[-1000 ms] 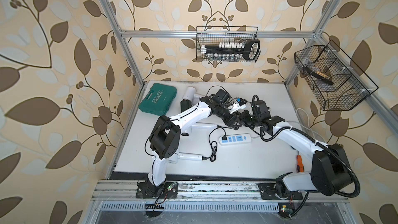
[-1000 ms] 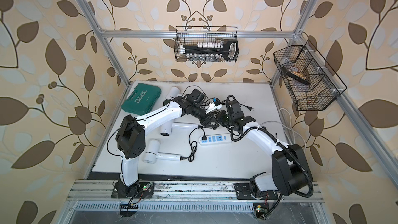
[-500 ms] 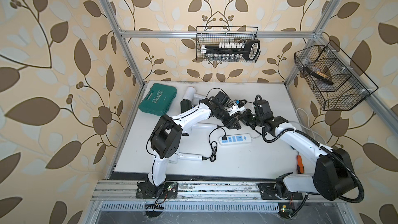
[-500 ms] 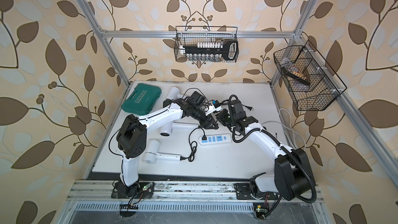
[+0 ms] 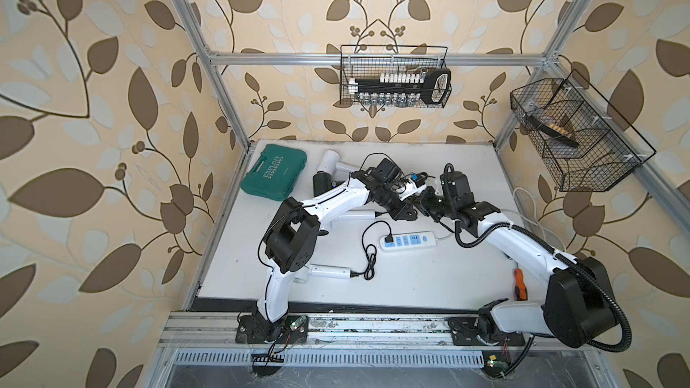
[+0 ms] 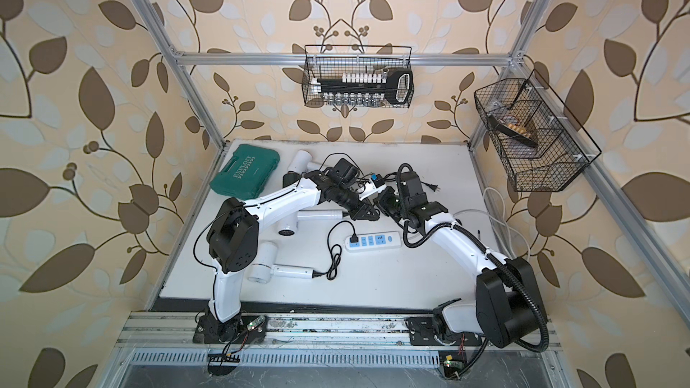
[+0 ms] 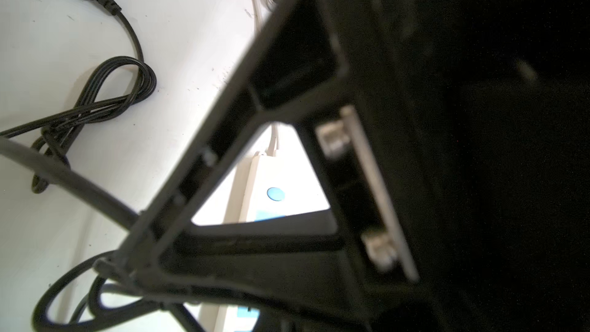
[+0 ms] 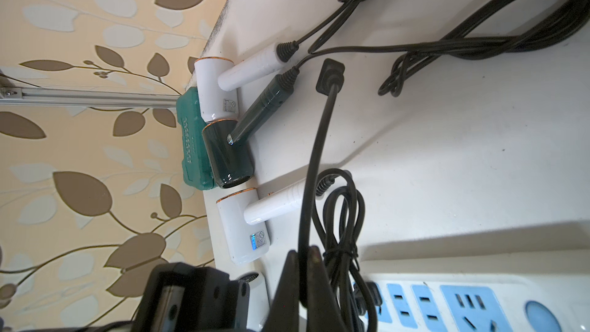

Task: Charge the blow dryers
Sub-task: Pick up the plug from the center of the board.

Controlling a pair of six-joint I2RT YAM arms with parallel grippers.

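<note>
Four blow dryers lie on the table: a white one [image 5: 330,160] and a dark green one [image 5: 322,182] at the back by the teal case, another white one [image 6: 287,225] under my left arm, and a last white one [image 6: 263,261] at the front, its cord plugged into the power strip [image 5: 409,241]. My right gripper [image 8: 303,252] is shut on a black cord [image 8: 314,161] that ends in a free plug [image 8: 330,75], above the strip. My left gripper [image 5: 407,213] is shut right beside it. What its jaws hold is hidden.
The teal case [image 5: 274,175] sits at the back left. A loose plug [image 6: 433,187] and cord loops lie behind the grippers, near a white and blue block [image 5: 412,182]. An orange-handled tool [image 5: 519,285] lies front right. Wire baskets [image 5: 395,76] hang on the walls.
My left gripper's jaws have closed next to the right gripper. Both arms have hardly shifted, and the right gripper keeps its hold on the cord.
</note>
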